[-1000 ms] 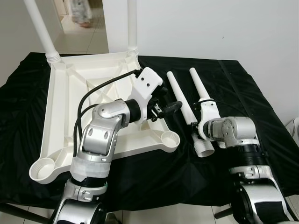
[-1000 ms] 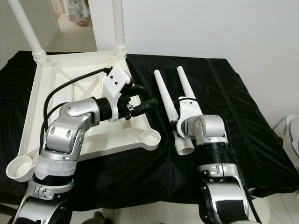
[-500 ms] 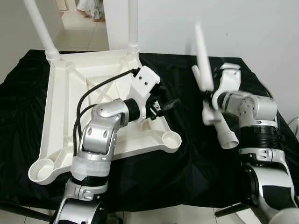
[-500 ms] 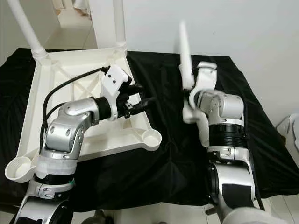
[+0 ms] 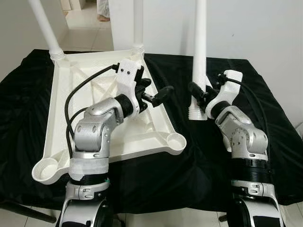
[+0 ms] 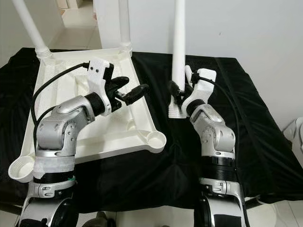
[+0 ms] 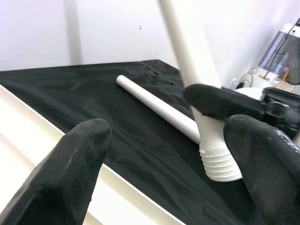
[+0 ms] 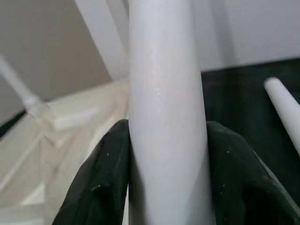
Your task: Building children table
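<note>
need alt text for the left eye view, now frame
The right tool holds a white table leg upright, threaded end down, above the black cloth. The left tool hovers open over the near right part of the upturned white tabletop, which has two legs fitted at its far corners and two near sockets unfilled.
</note>
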You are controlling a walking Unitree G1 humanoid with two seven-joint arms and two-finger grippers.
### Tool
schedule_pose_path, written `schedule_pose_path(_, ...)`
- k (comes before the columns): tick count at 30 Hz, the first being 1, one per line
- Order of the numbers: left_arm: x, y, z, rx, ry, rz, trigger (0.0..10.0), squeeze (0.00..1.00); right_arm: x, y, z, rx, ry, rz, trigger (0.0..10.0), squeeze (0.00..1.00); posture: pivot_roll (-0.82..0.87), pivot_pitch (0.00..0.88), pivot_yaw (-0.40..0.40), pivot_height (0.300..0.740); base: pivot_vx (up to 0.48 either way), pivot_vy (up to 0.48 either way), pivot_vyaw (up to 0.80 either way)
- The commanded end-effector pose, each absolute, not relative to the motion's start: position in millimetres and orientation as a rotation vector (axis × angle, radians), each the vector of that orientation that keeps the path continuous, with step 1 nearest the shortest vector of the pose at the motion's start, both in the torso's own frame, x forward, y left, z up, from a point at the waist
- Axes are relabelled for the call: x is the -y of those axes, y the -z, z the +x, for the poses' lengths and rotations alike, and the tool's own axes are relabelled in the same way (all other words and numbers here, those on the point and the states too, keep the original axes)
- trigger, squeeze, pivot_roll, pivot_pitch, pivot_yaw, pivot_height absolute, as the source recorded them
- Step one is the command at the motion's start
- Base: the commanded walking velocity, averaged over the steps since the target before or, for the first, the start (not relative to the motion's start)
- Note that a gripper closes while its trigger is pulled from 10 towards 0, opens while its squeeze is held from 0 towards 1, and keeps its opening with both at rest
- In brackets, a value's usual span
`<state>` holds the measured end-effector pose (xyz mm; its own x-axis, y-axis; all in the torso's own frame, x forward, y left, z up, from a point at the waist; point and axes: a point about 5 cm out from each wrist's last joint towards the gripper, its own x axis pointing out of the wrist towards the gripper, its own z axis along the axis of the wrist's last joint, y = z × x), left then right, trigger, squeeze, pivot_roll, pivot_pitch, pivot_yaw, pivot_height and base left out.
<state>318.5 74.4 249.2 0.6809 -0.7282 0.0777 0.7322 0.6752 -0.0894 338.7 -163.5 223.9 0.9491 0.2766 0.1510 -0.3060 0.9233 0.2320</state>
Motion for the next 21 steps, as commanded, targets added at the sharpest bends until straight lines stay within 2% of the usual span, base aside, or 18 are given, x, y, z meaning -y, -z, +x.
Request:
schedule_pose_path(1,-72.8,-252.2,320.6,0.021,0.85,-0.134,10.0,0.29,161.3,-231.8,332.2,0.208,-0.338,0.243,10.0,0.0,0.05,0.009,-0.007,0.74,0.0,0.0,0.0)
schedule_pose_path(2,-72.9,-254.5,321.8,0.007,0.873,-0.156,10.0,0.0,157.9,-233.5,327.4,0.25,-0.37,0.209,10.0,0.0,0.05,0.013,-0.002,0.74,0.0,0.0,0.0)
schedule_pose_path(11,-67.8,-263.6,321.0,-0.008,0.975,-0.194,10.0,0.0,149.0,-235.3,315.8,0.329,-0.465,0.171,10.0,0.0,0.05,0.027,0.009,0.74,0.0,0.0,0.0)
schedule_pose_path(21,-39.6,-274.6,316.5,0.048,1.009,-0.219,10.0,0.0,144.0,-227.0,303.4,0.382,-0.54,0.161,10.0,0.0,0.06,0.032,0.01,0.74,0.0,0.0,0.0)
